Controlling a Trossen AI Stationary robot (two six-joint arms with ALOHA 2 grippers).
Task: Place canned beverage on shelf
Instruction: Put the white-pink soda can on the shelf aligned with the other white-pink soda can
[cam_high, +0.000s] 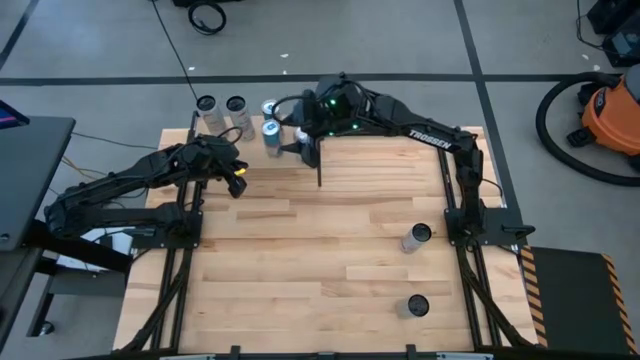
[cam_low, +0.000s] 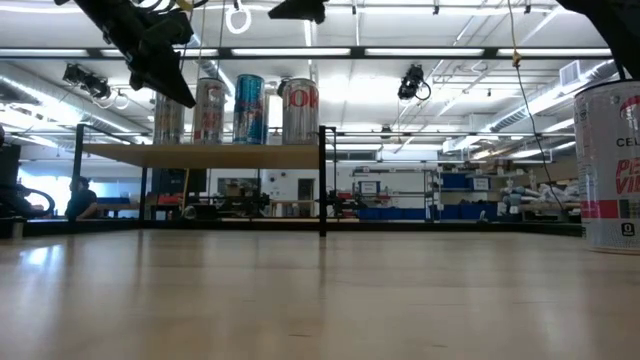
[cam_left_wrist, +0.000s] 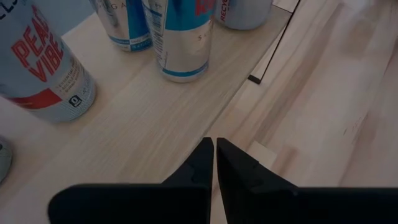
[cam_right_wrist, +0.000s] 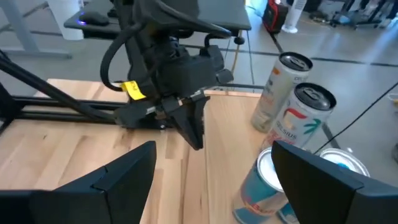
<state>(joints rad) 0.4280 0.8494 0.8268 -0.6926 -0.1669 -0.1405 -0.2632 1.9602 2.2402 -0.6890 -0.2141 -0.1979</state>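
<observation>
The shelf (cam_high: 272, 165) is a raised pale-wood panel at the table's far left, edged by black rods; it also shows in the low view (cam_low: 230, 155). Several cans stand upright on it, among them a blue-and-silver can (cam_high: 270, 130), which also shows in the right wrist view (cam_right_wrist: 264, 183). My right gripper (cam_high: 292, 145) hangs open and empty above the shelf, just right of that can; the right wrist view (cam_right_wrist: 211, 165) shows its fingers spread wide. My left gripper (cam_high: 238, 182) is shut and empty above the shelf's near part; its closed fingertips show in the left wrist view (cam_left_wrist: 215, 149).
Two more cans stand on the tabletop at the right, one mid-table (cam_high: 418, 236) and one nearer the front (cam_high: 417, 306); one looms at the low view's right edge (cam_low: 612, 165). The shelf's black corner post (cam_low: 322, 180) stands mid-table. A person sits beyond the table (cam_low: 80, 200).
</observation>
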